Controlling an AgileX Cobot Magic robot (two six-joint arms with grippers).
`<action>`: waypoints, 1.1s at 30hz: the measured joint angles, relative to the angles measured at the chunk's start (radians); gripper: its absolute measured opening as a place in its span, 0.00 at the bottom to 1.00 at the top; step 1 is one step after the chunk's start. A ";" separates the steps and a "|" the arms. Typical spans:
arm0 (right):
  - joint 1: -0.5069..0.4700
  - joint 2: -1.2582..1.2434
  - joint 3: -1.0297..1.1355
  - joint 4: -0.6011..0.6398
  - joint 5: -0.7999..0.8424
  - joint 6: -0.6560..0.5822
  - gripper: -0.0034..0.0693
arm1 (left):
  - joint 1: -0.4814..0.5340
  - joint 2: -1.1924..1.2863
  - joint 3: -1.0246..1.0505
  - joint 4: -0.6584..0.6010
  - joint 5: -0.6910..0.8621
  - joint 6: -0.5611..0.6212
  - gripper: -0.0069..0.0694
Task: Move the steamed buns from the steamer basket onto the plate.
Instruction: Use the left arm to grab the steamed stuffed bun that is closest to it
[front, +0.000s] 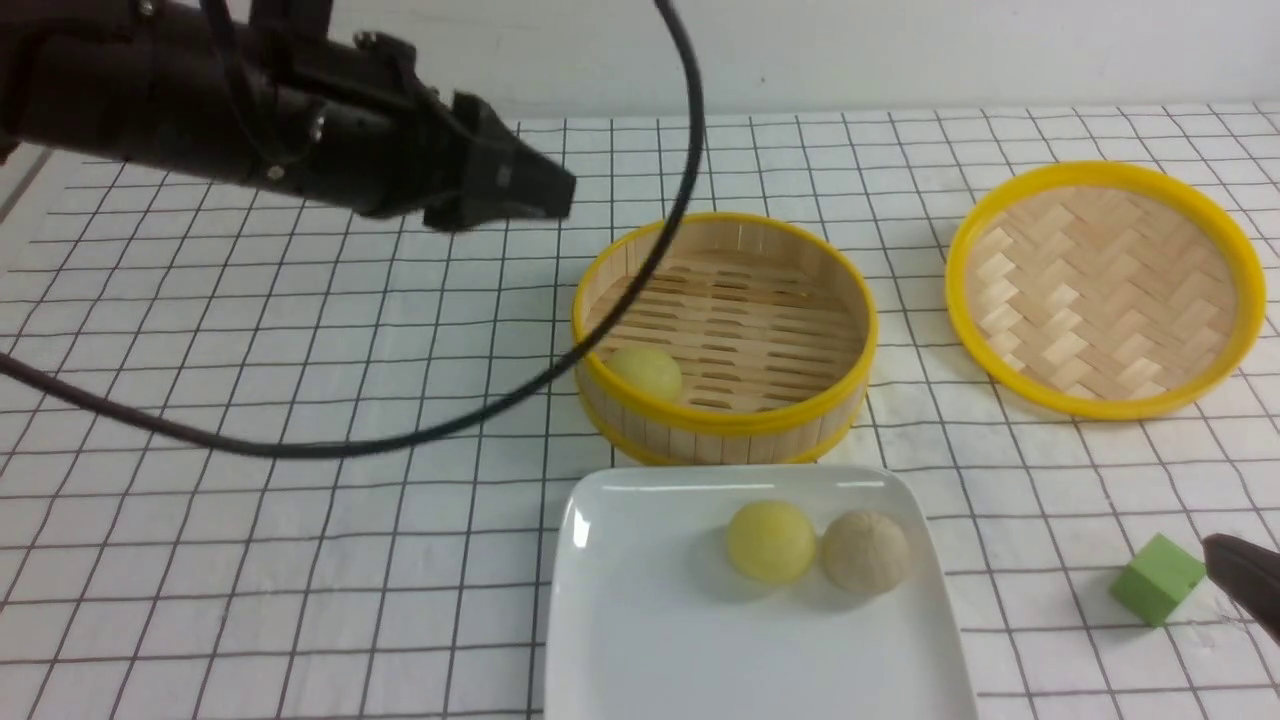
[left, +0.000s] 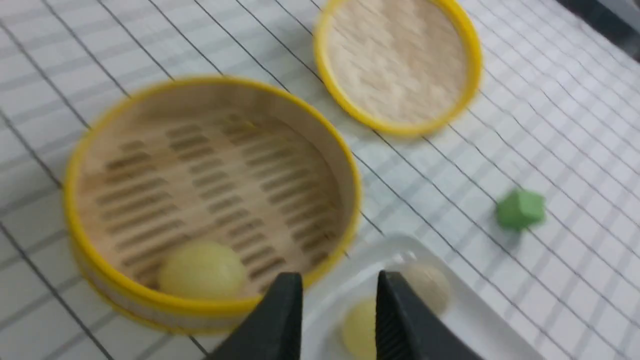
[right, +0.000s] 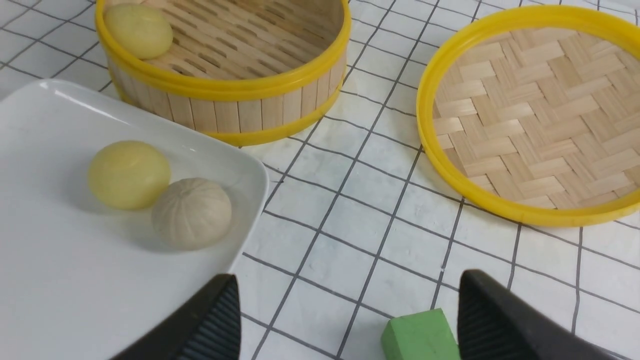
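Observation:
The round bamboo steamer basket (front: 725, 425) with yellow rims stands mid-table and holds one yellow bun (front: 646, 373) at its near left. The white plate (front: 640, 620) lies just in front of it with a yellow bun (front: 770, 541) and a beige bun (front: 866, 550) side by side. My left gripper (front: 560, 195) hangs high, left of and above the basket. In the left wrist view its jaws (left: 339, 280) stand apart and empty, to the right of the basket's bun (left: 202, 270). My right gripper (right: 347, 285) is open wide and empty, low at the table's right front.
The woven basket lid (front: 1105, 285) lies upside down at the right. A small green cube (front: 1157, 578) sits right of the plate, next to my right gripper's finger (front: 1240, 572). A black cable (front: 600, 350) loops from my left arm across the basket's left rim.

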 joint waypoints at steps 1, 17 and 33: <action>0.000 0.000 0.000 0.000 0.000 0.000 0.82 | 0.000 0.000 0.000 0.049 0.061 -0.011 0.41; 0.000 0.000 0.000 0.009 -0.011 0.001 0.82 | 0.000 0.008 0.000 0.369 -0.034 -0.223 0.41; 0.000 0.000 0.000 0.009 -0.012 0.001 0.82 | -0.144 0.264 -0.011 0.188 -0.242 0.014 0.57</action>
